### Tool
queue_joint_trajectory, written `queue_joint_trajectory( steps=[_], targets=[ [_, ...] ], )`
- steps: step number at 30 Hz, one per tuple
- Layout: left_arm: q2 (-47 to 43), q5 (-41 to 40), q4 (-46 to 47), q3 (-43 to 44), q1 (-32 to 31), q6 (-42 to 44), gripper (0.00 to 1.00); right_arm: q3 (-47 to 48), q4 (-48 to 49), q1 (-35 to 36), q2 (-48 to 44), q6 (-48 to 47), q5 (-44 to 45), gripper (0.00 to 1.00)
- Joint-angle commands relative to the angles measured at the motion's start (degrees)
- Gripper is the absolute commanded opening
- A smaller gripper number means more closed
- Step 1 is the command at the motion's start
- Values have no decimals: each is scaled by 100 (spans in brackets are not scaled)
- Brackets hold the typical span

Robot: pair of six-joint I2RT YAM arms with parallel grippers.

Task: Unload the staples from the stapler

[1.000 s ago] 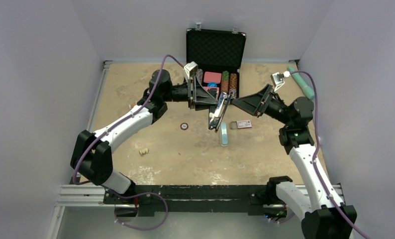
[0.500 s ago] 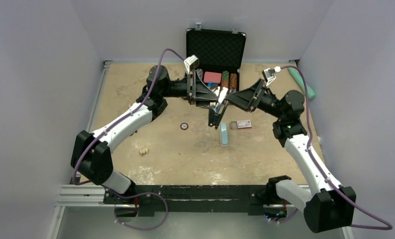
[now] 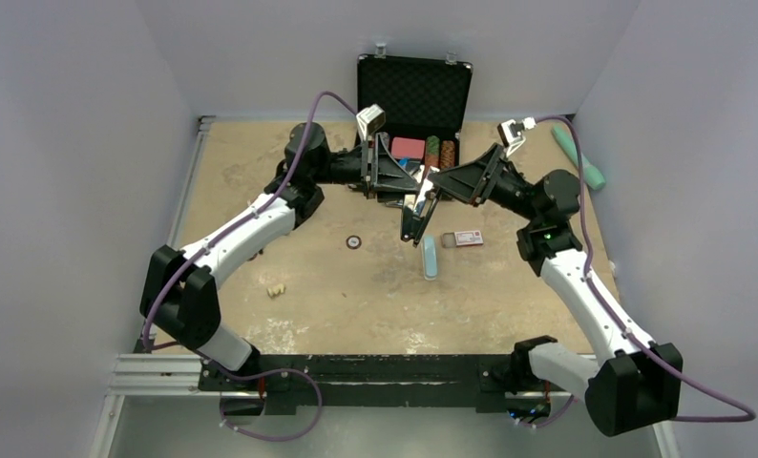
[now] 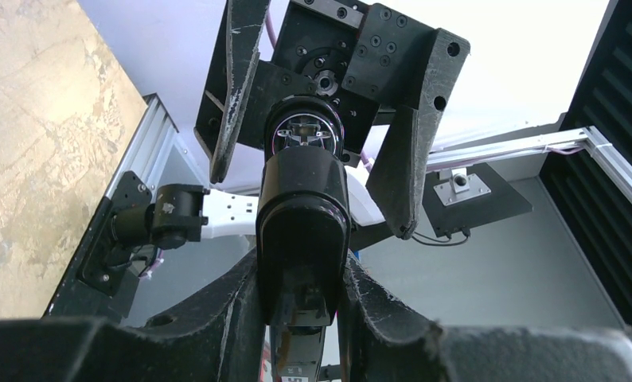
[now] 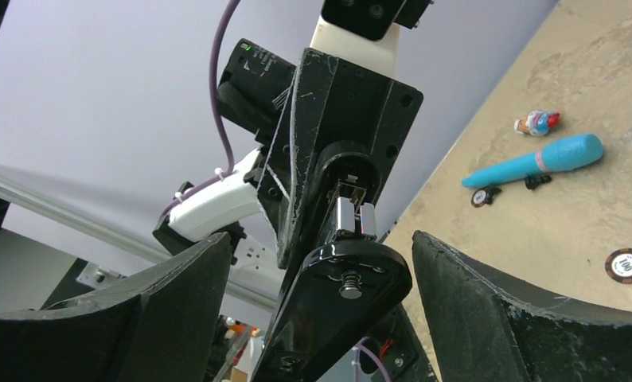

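Note:
A black stapler (image 3: pixel 417 214) hangs in the air above the middle of the table, tilted with its lower end toward the front. My left gripper (image 3: pixel 406 194) is shut on it; in the left wrist view the black body (image 4: pixel 301 231) is pinched between both fingers (image 4: pixel 380 314). My right gripper (image 5: pixel 333 318) has come in from the right and stands open around the stapler's rounded end (image 5: pixel 341 298), with a gap on each side. From above, the right gripper (image 3: pixel 434 183) sits at the stapler's upper end. The staples are hidden.
A light blue stapler (image 3: pixel 430 256) lies on the table under the held one, with a small, partly open box beside it. A poker chip (image 3: pixel 353 242) and a cream lump (image 3: pixel 276 290) lie to the left. An open black case (image 3: pixel 413 95) stands at the back. A teal stick (image 3: pixel 578 157) lies far right.
My right arm has swung left and its open gripper has closed in around the end of the held stapler, its jaws narrowing a little. The left gripper has kept its hold, shifting only slightly.

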Motion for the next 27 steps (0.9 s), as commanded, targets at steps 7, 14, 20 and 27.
queue_joint_trajectory(
  steps=[7,14,20,27],
  targets=[
    [-107,72,332,299,35,-95,0,180,564,173,209,195,143,79],
    [-176,43,87,336,31,92,0,119,235,170,42,53,326,46],
    [-295,-32,-144,215,33,295,0,15,-306,171,-106,-123,489,0],
    [-422,-410,57,-292,37,109,0,-23,-1460,171,-146,-445,855,0]
  ],
)
